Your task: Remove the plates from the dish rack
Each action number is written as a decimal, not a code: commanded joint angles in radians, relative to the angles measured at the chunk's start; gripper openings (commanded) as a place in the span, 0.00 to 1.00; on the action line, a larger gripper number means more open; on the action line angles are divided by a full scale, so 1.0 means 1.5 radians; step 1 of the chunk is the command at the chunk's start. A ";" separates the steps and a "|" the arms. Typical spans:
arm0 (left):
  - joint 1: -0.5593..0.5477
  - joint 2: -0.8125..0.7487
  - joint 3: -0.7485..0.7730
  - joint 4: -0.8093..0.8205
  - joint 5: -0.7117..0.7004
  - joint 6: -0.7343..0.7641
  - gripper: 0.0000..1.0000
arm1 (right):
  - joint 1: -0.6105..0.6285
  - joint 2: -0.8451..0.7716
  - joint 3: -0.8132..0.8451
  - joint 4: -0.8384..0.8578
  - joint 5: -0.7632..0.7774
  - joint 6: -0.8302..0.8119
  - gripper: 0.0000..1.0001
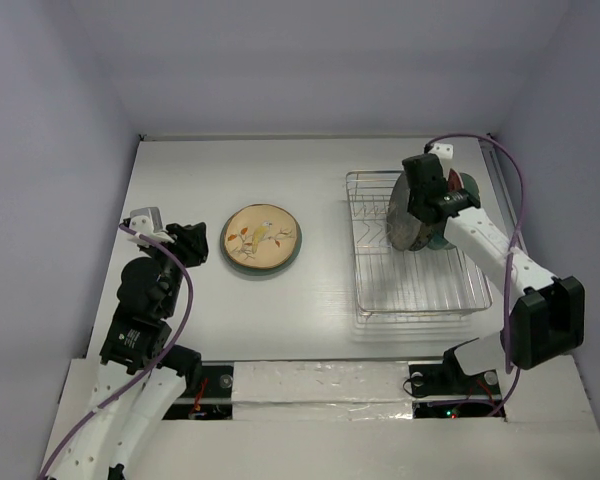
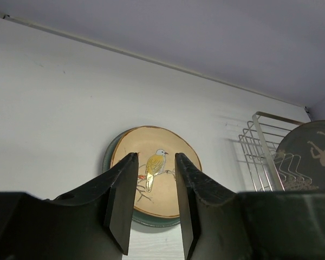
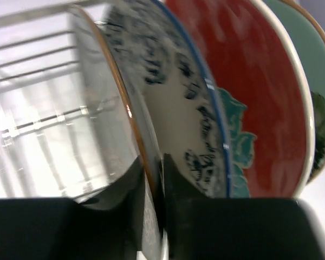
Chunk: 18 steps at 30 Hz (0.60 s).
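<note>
Four plates stand on edge in the far right part of the silver wire dish rack, which sits on the right side of the white worktop. Leftmost is a grey-brown plate with an orange-brown rim and pale animal figures on its dark face. To its right stand a blue-and-white floral plate, a red plate with a teal flower, and a pale green plate. Well apart from them, left of the worktop's centre, a cream plate painted with a yellow bird on a branch lies flat on a teal plate, of which only the rim shows.

Seen from above, the right arm covers most of the standing plates. The right wrist view is blurred, and the green plate runs off its right edge.

The right arm reaches from its base at the near right across the rack's right side. The right tool is clenched on the grey-brown plate's rim, one finger on each face. The left arm is folded at the near left. The left tool hangs just left of the cream plate and points at it, fingers spread and grasping nothing.
</note>
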 commanded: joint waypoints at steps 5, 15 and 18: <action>-0.002 -0.009 0.000 0.017 0.002 0.001 0.31 | -0.009 -0.006 0.094 -0.005 0.039 -0.065 0.00; -0.002 -0.007 0.000 0.016 0.002 0.000 0.33 | -0.009 -0.051 0.230 -0.048 -0.011 -0.102 0.00; -0.002 -0.006 -0.001 0.015 0.002 0.001 0.36 | -0.009 -0.083 0.248 -0.056 -0.019 -0.097 0.00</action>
